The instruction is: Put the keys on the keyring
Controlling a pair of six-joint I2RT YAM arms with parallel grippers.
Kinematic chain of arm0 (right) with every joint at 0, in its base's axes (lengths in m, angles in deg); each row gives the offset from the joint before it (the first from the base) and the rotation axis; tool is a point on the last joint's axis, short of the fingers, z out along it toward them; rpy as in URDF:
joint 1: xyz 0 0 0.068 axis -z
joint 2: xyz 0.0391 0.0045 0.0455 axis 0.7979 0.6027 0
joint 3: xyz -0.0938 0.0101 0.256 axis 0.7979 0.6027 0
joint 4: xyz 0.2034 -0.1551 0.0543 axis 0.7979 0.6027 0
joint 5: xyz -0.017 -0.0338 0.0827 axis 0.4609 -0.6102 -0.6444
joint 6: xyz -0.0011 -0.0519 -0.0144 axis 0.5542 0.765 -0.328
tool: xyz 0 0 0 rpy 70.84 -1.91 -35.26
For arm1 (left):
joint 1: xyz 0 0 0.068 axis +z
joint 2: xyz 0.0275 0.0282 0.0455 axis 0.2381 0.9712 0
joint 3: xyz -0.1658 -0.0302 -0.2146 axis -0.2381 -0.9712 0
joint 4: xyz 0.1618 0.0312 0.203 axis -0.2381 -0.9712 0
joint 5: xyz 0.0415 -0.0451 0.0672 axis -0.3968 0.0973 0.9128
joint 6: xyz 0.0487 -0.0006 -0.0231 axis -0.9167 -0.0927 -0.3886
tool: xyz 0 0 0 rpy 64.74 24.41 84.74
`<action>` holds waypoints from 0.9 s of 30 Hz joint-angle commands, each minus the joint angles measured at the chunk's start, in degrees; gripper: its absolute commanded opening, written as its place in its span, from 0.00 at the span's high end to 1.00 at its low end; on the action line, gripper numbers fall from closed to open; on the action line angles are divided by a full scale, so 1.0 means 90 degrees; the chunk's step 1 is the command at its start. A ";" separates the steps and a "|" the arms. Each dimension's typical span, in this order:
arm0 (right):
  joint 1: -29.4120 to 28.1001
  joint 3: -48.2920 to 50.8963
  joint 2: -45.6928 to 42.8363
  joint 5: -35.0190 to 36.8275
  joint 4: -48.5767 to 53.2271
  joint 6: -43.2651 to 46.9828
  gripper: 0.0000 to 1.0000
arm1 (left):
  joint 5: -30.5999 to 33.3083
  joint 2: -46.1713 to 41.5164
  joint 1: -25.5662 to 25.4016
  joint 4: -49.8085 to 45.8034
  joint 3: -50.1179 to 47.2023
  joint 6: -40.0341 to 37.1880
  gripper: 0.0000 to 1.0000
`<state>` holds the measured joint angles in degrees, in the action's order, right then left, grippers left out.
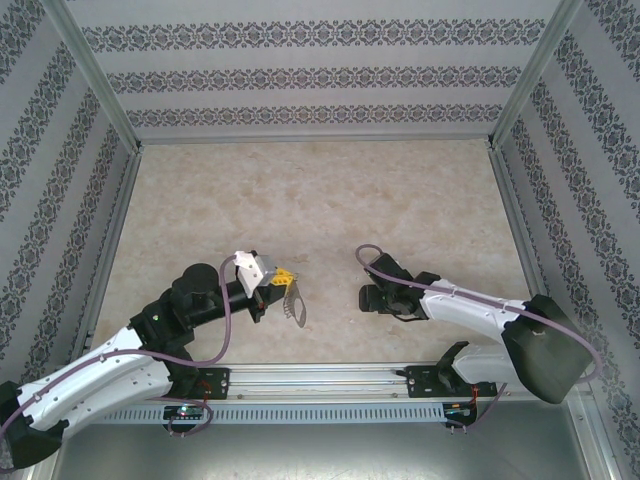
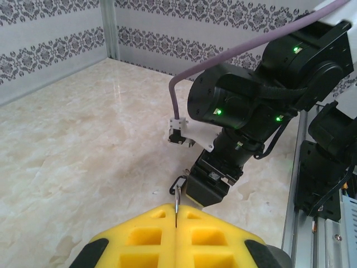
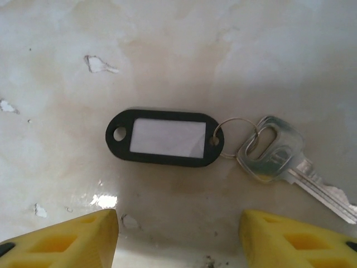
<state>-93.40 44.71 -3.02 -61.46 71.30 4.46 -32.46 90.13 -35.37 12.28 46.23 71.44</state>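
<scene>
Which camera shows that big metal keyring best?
The top view: the keyring shows its grey toothed curve, held in the shut left gripper. The left wrist view catches it edge-on, a thin sliver.

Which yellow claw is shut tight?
The left gripper: it pinches the thin keyring, while the right gripper gapes open near the key.

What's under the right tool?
Black tag with white label, linked by a small ring to a silver key, flat on the table. Nothing covers them; the key tip runs past the frame edge.
</scene>
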 commanded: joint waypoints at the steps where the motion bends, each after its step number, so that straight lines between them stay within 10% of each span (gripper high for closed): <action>1: 0.0054 0.0013 0.0261 -0.0183 -0.0339 -0.0021 0.41 | 0.0097 -0.0131 -0.0076 0.0355 -0.0034 0.0054 1.00; 27: 0.0654 -0.0848 0.0913 -0.0109 -0.0410 0.0812 0.40 | 0.0247 -0.0147 -0.0077 0.0324 -0.0048 0.0033 1.00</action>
<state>-88.66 39.12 2.77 -65.62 75.87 8.42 -30.95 89.70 -35.37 12.28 46.12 71.44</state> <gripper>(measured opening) 0.601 0.046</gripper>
